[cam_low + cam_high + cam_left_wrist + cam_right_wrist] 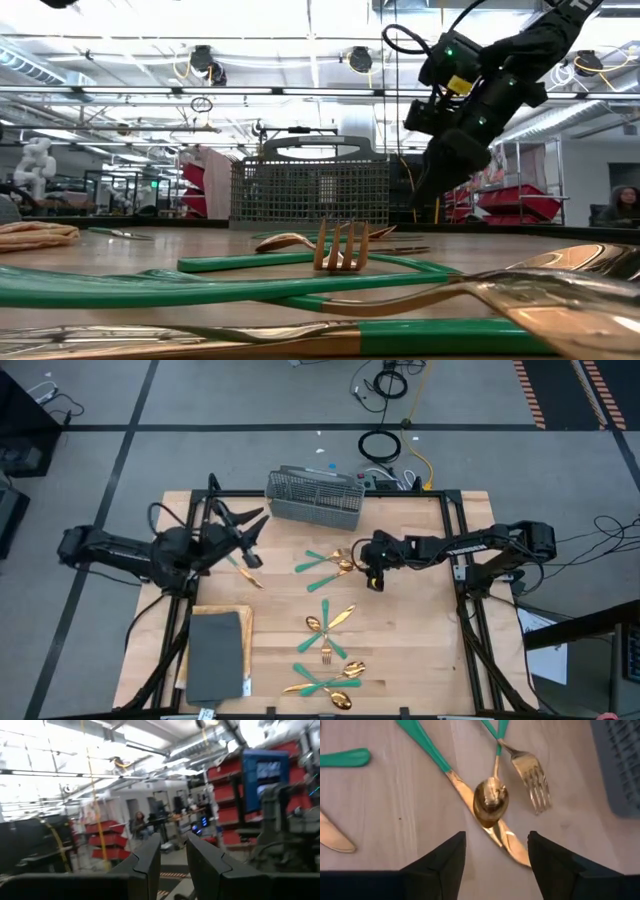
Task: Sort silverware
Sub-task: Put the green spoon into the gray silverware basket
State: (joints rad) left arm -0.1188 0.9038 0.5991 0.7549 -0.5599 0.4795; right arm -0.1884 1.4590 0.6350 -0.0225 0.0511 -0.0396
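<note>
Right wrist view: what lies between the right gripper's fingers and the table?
A gold spoon lying across a knife, right ahead of the open right gripper; a fork lies beside them. The fingers touch none.

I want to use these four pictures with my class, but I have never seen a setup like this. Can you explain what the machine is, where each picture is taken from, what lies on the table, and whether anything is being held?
This is a robot with two dark jointed arms working at a light wooden table. One picture looks straight down, one looks level across the tabletop, and two come from cameras on the wrists. On the table lie gold-headed, teal-handled forks, spoons and knives, a grey wire-mesh basket at the far edge, and a dark grey flat pad. The right gripper hangs open over a gold spoon lying across a knife, beside a fork; it holds nothing. The left gripper waits raised at the left; its camera sees only the room, nothing between its fingers.
</note>
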